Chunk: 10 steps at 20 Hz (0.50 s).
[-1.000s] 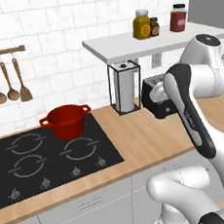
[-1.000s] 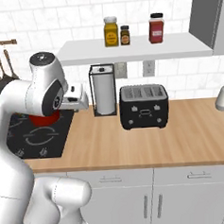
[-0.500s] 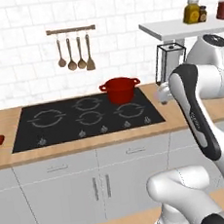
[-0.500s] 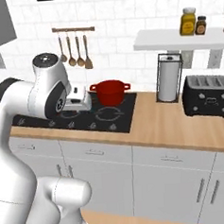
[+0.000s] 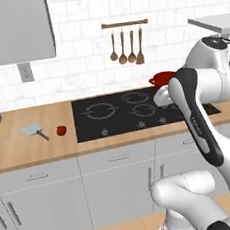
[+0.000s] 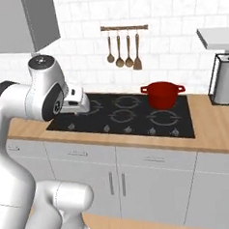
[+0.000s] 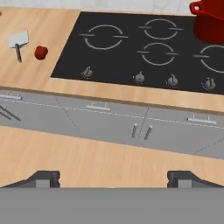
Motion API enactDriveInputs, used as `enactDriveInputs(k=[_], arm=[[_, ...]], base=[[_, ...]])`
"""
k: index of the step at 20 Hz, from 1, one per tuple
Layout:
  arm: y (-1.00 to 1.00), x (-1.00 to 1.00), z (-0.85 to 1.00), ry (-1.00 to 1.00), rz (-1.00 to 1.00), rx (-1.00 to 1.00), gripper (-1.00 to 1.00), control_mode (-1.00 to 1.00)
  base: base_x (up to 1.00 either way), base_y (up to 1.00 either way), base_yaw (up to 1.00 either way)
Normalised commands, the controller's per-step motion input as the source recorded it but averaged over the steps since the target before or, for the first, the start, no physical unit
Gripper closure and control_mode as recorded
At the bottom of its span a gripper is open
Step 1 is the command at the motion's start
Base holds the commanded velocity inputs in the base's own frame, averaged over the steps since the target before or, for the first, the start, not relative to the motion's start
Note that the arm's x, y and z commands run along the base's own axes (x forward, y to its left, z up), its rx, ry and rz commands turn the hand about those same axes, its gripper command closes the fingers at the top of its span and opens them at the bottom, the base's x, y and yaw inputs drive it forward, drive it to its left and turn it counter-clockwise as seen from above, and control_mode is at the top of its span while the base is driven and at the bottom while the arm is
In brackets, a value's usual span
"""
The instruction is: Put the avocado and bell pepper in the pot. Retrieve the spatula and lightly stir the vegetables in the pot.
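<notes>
New item in view: spatula [image 5: 33, 129] | pot [image 6: 163, 93] shifted right | jaws wide open, empty

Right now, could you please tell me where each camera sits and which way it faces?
Left base view: behind the arm to its left, facing the wall; cooktop, spatula and bell pepper on the counter; arm at right hides part of the pot.
Right base view: behind the arm to its right; arm at left, pot on the cooktop.
Hand view: on the hand, looking down over the counter edge; open jaws' tips at the bottom.
Shared: all three show cooktop and pot; left and hand views share spatula and bell pepper.
</notes>
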Motion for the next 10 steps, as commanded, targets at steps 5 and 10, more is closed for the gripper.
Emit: enactDriveInputs(k=[5,10], arm=[[0.00,0.00,0.00,0.00,0.00,0.00,-1.00,1.00],[0.00,0.00,0.00,0.00,0.00,0.00,-1.00,1.00]], base=[[0.13,1.00,-0.19],[0.35,1.00,-0.11]])
